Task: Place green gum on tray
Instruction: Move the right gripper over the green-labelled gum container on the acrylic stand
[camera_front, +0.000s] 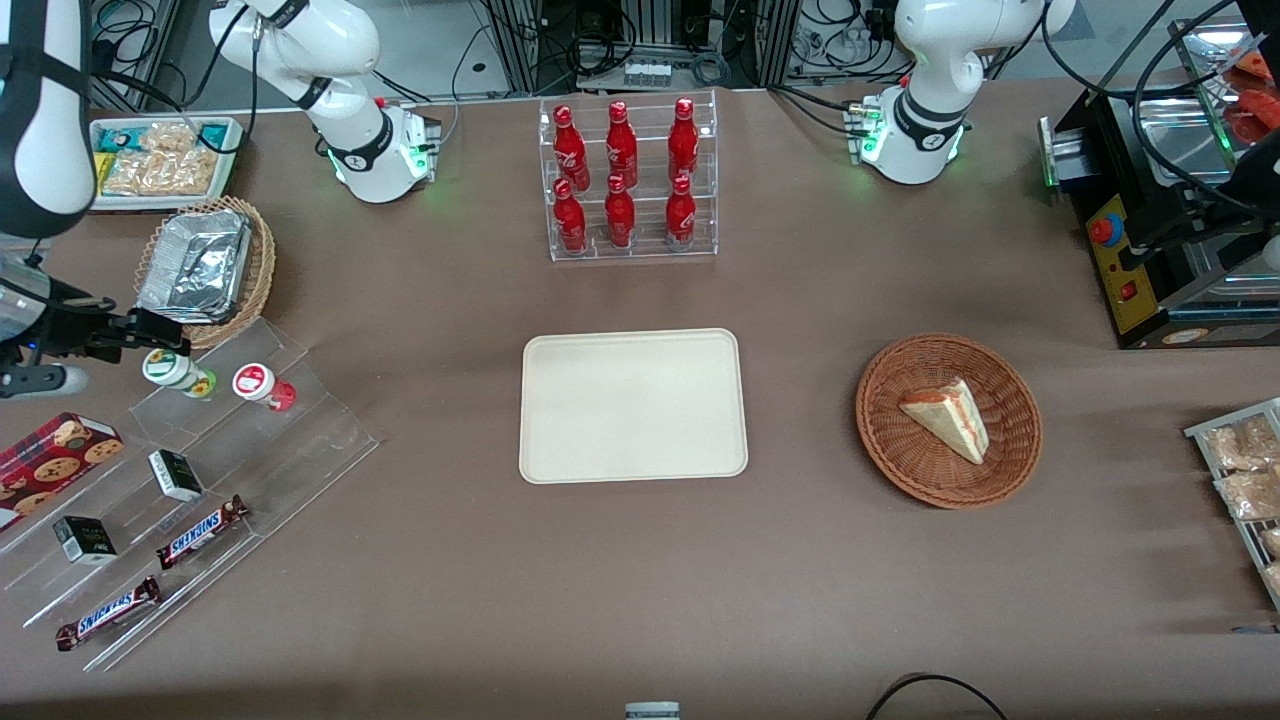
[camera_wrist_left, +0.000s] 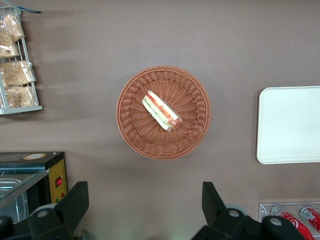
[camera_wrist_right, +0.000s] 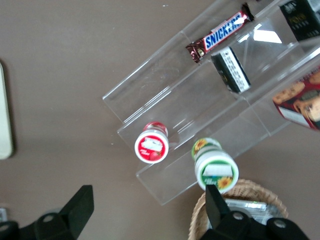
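The green gum stands on the top step of a clear acrylic stand, its white lid with the green and orange mark facing up; it also shows in the right wrist view. A red gum bottle stands beside it. My right gripper hovers well above the green gum, a little farther from the front camera than it, open and empty. One fingertip appears at the gum's lid edge in the right wrist view. The cream tray lies empty at mid-table; its edge shows in the wrist view.
A wicker basket with a foil container sits right next to the stand. The stand's lower steps hold Snickers bars and small black boxes, the top step a cookie box. A cola bottle rack and a sandwich basket stand elsewhere.
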